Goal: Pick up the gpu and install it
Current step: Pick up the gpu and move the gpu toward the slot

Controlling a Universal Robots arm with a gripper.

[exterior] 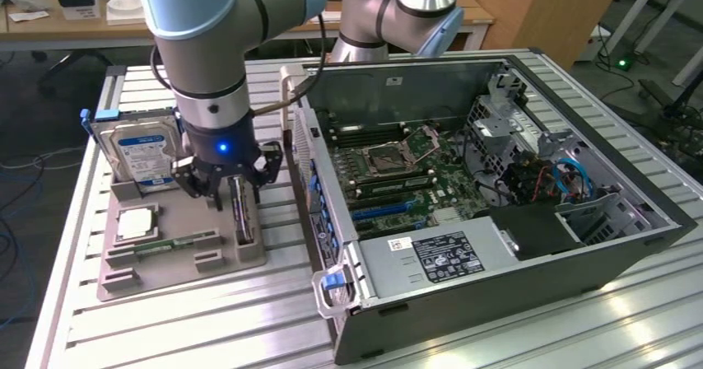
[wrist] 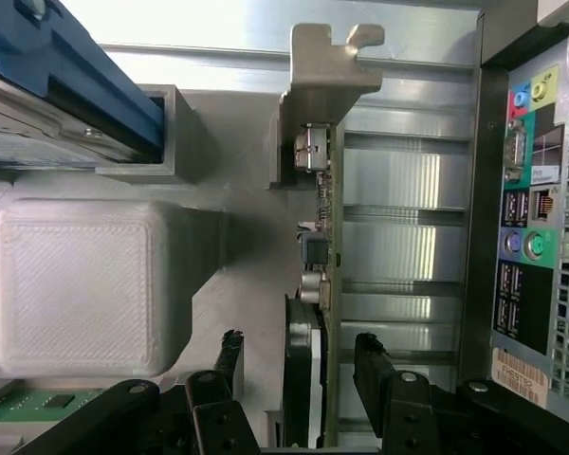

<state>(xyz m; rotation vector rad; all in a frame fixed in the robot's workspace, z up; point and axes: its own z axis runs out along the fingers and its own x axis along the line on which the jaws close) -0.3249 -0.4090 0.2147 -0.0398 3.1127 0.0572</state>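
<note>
So far the gpu [exterior: 243, 217] stands ungripped in its tray [exterior: 225, 259], the gripper [exterior: 233, 189] spread wide astride it, with lifting and fitting into the computer case [exterior: 495, 291] left

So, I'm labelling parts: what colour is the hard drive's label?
Blue and white label, best in the exterior view.

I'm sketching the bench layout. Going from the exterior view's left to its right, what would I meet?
hard drive → gpu, standing on edge with the open gripper straddling it → motherboard inside the open case → blue cables
</note>
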